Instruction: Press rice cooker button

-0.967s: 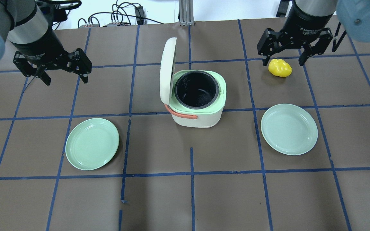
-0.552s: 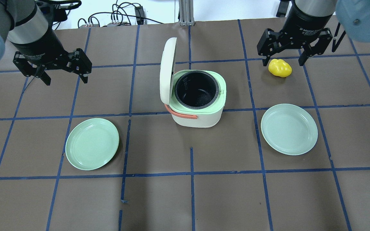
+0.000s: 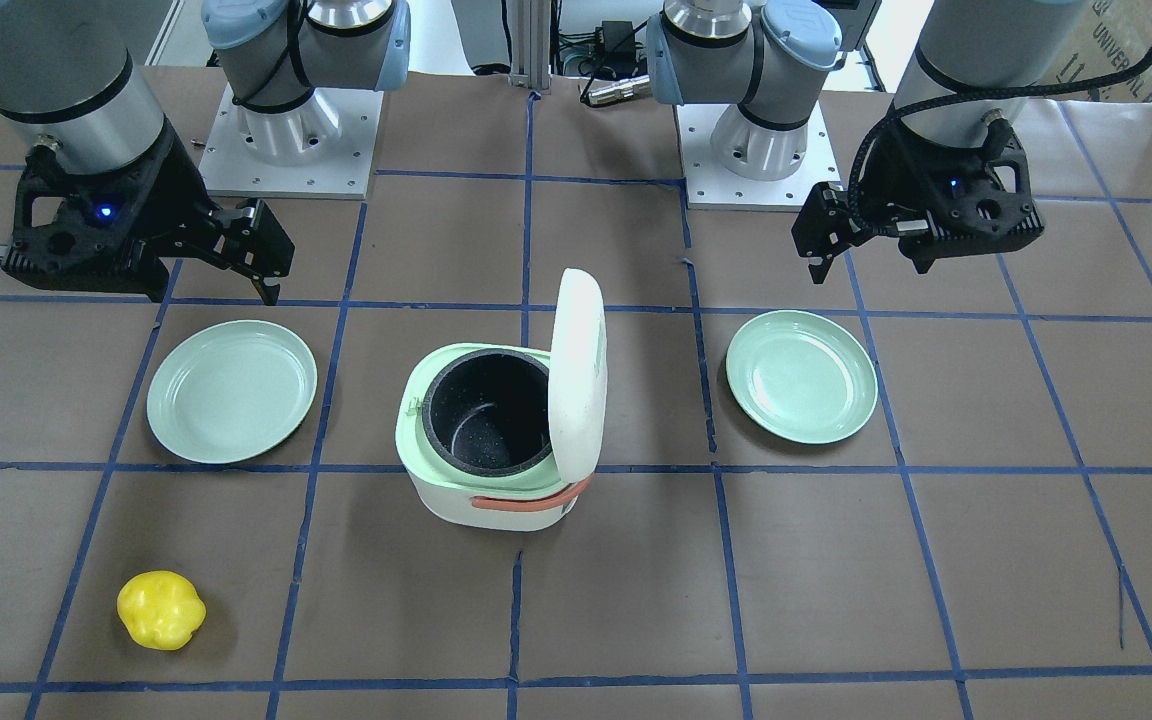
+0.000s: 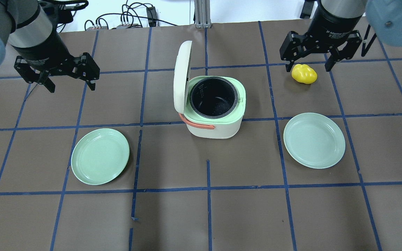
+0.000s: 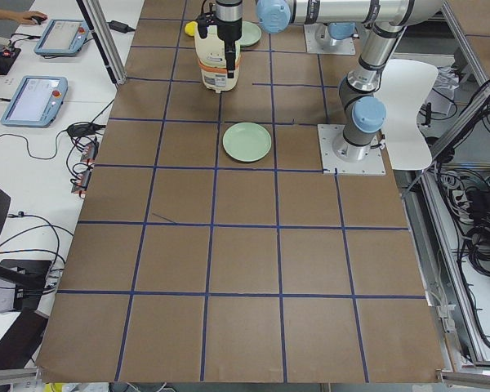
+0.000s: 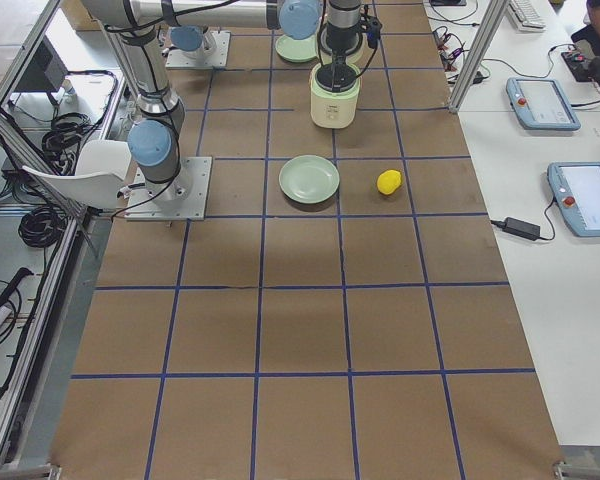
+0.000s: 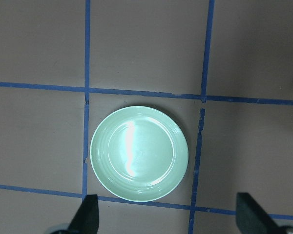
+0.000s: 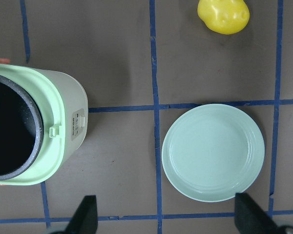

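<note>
The white and green rice cooker [image 4: 213, 129] stands at the table's middle. Its lid [image 4: 181, 76] is open and upright, and the dark inner pot [image 4: 214, 97] is empty. It also shows in the front view [image 3: 456, 500]. The right wrist view shows its button panel [image 8: 78, 127] on the cooker's side wall. My left gripper [image 4: 72, 82] is open and empty, hovering far to the cooker's left. My right gripper [image 4: 308, 65] is open and empty, high above the table, to the cooker's right.
A green plate [image 4: 99, 156] lies front left of the cooker and shows in the left wrist view [image 7: 139, 153]. A paler plate [image 4: 314, 140] lies front right and shows in the right wrist view [image 8: 213, 152]. Cables [image 4: 131, 17] run along the far edge.
Nothing has moved.
</note>
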`<state>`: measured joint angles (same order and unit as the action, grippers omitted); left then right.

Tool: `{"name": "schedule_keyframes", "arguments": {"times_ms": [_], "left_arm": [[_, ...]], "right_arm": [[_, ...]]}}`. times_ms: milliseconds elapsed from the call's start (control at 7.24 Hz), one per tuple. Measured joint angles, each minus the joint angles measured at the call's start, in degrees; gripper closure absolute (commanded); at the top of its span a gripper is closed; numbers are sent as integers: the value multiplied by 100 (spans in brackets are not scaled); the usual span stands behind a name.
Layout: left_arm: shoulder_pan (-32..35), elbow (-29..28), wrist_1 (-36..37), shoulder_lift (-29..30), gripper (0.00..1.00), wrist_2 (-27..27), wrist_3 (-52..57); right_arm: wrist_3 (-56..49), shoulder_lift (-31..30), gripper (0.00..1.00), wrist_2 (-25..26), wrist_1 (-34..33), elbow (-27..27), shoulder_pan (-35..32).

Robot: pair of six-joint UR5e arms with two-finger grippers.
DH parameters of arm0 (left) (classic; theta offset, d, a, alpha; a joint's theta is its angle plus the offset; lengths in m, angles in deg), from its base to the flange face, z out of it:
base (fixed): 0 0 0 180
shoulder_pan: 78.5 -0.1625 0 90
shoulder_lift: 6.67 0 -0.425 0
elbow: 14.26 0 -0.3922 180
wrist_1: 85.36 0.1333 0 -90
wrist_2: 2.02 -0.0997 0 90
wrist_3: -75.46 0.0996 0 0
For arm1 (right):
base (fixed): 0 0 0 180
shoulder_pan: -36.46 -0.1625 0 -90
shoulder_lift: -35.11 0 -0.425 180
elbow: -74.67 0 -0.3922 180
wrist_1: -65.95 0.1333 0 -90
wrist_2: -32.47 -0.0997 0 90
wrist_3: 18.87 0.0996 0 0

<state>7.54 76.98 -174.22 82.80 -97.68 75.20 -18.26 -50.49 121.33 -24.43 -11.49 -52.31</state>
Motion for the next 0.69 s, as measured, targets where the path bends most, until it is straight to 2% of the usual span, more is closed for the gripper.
{"name": "schedule_keyframes", "arguments": {"times_ms": [691], "left_arm": [[0,0,-3,0,0,2,0]], "right_arm": [[-51,16,0,-2,3,2,0]]}}
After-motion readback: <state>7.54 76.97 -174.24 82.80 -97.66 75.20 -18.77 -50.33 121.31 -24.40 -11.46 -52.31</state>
